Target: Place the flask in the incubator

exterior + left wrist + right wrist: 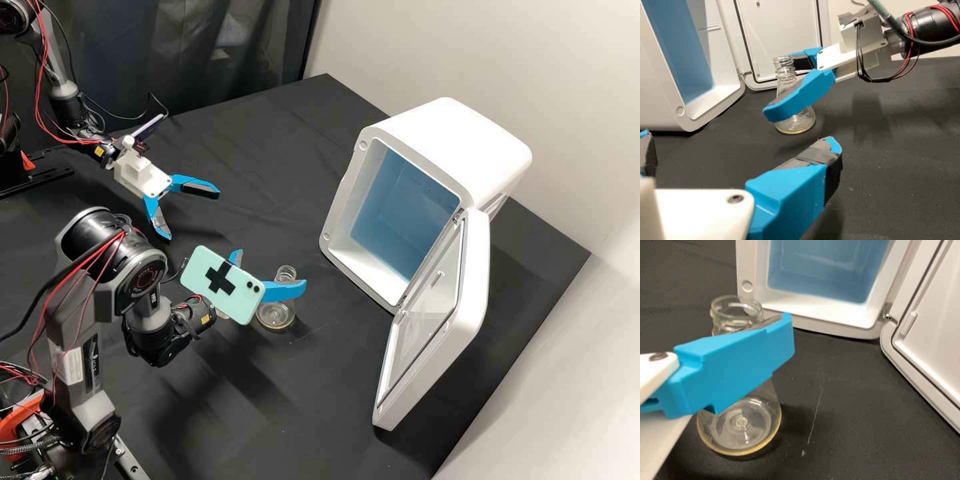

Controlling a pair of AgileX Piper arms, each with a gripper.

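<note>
The step in hand is the grasp, with the carry to come. On the black cloth-covered bench (267,400) the white box-shaped incubator with a pale blue lining (433,133) stands at 3 o'clock in the high view. Its white hinged door (460,280) is swung fully open toward 5 o'clock, and the part of the chamber that can be seen holds nothing.

The left gripper (190,215) hangs at 10 o'clock from the flask, well apart from it, its pincer spread wide and holding nothing. The right gripper (270,270) is down at bench level, its blue fingers wide apart, one on each side of the neck of the small clear glass conical flask (275,313). There is a gap, so it is not yet clamped.

The flask stands upright on the bench near the middle, at 8 o'clock from the incubator's mouth. It is unstoppered and looks empty.

The next move calls for closing squarely on the neck, lifting without tipping, then travelling toward 2 o'clock through the opening, clear of the door edge
</note>
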